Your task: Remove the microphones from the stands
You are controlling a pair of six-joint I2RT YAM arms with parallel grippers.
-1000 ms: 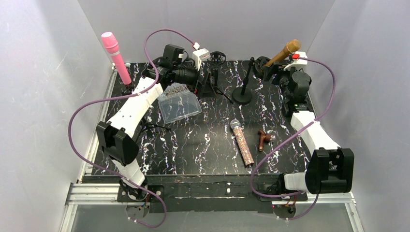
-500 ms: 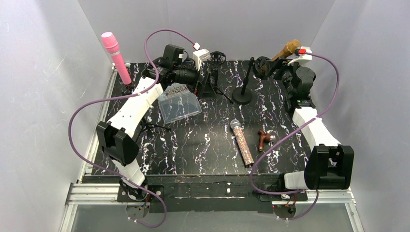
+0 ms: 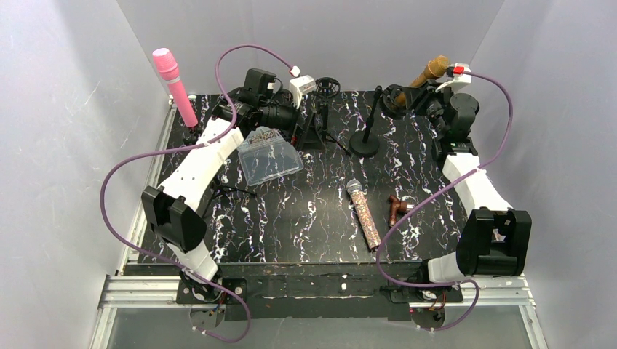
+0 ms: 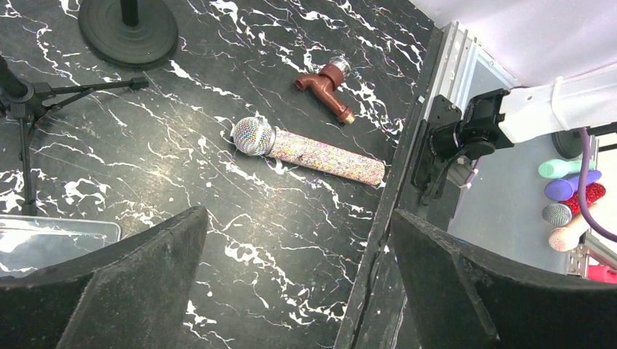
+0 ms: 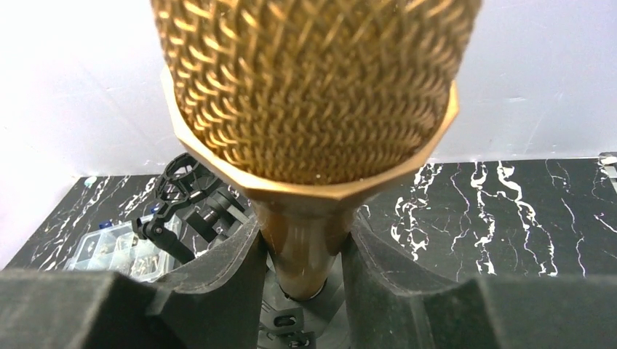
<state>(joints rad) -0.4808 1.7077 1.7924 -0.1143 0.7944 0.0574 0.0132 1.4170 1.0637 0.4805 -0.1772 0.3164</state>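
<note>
The right gripper [image 5: 302,254] is clamped on the handle of the gold metal microphone with the mesh head [image 5: 313,87]. Its dark foam pads [image 5: 218,287] press the handle from both sides just under the head's collar, and the head fills the wrist view above the jaws. Directly below the jaws, part of the black microphone stand's clip [image 5: 287,320] shows at the foot of the handle. The seat itself is mostly hidden, but I judge the microphone is not yet clear of its holder.

Seen from above, over the last second the right wrist has drifted toward the back-right corner. The microphone [image 3: 429,70] has shifted slightly with it, while its lower end remains at the stand [image 3: 396,95]. That suggests the grip is made and the pull is only just starting. The remaining work is to draw the handle out along its own axis.

Farther out, the left gripper [image 4: 298,276] hangs spread wide, holding nothing, and has barely shifted. Beyond its jaws lie a glitter-covered microphone [image 4: 309,149] and a brown tap-shaped fitting [image 4: 325,81] on the black marbled table [image 4: 276,240].
</note>
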